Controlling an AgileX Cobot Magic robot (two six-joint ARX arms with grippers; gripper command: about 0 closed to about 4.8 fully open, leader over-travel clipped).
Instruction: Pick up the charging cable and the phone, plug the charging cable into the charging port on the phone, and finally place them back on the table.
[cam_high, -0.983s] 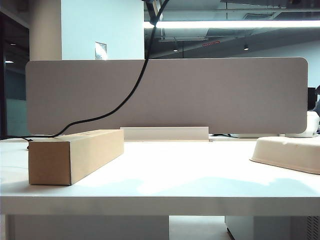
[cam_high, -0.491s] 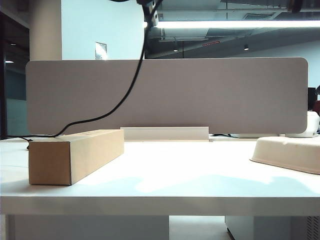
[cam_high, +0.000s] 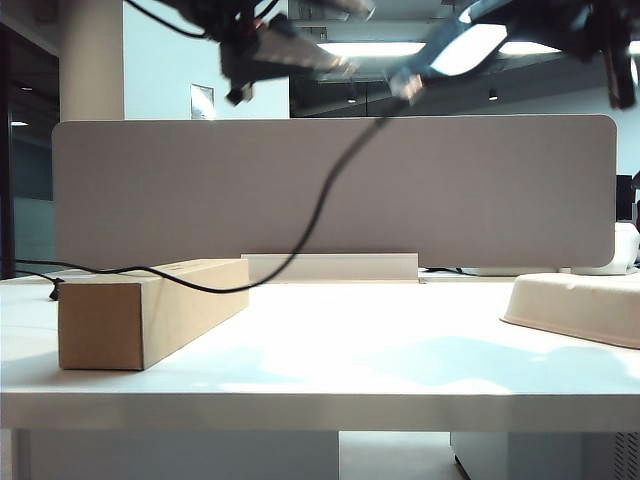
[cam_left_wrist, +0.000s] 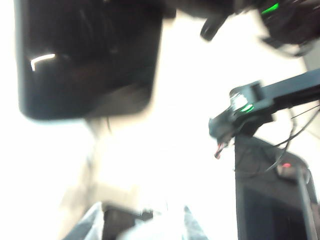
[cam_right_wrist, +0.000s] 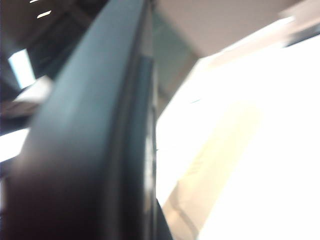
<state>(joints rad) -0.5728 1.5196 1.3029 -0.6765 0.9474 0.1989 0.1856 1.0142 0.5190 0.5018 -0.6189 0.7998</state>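
— Seeing the right end effector (cam_high: 530, 22) high over the table (cam_high: 380, 350), at the right, clamping tight on the phone (cam_high: 465, 45).

— Spotting the left end effector (cam_high: 285, 50) high at the left, too blurred for telling its opening. Watching the charging cable (cam_high: 320, 210) sagging from near the phone across the box (cam_high: 150, 310).

— Judging the phone stiff, glossy, slippery: gripping across its thin body near one edge. Judging the cable limp: pinching close to its tip.
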